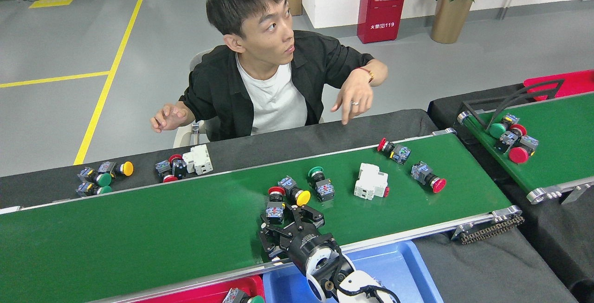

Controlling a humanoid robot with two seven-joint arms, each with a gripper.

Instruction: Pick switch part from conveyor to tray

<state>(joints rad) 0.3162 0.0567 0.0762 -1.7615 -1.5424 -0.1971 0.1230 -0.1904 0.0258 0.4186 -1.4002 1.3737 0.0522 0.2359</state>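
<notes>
On the conveyor point(139, 228), near its front rail, the right claw point(285, 222) sits with black fingers spread wide around a red-capped switch point(275, 203); the switch stands between the fingers, contact unclear. Left claw not in view. Just beside that switch lie a yellow-capped switch point(297, 192) and a green-capped switch point(320, 184). Further right on the belt: a white breaker point(370, 181), a small red switch point(392, 150) near the far rail, and a red mushroom switch point(427, 177). Blue tray point(399, 266) sits below the front rail, under the right arm, no switch parts seen in its visible part. Red tray point(209, 291) to its left holds a green-capped part point(241, 297) at the frame edge. Behind the belt, the black counter point(325, 133) carries a cluster of switches point(100, 177) at left and another cluster with a white block point(185, 164). Second belt point(557, 145) at right holds a clump of red and green switches point(510, 136) by a black guide bar point(510, 101). A person point(269, 80) in a black shirt sits behind the counter, both hands raised off it. Red fire box point(381, 3) and potted plant point(452, 1) stand in back.
</notes>
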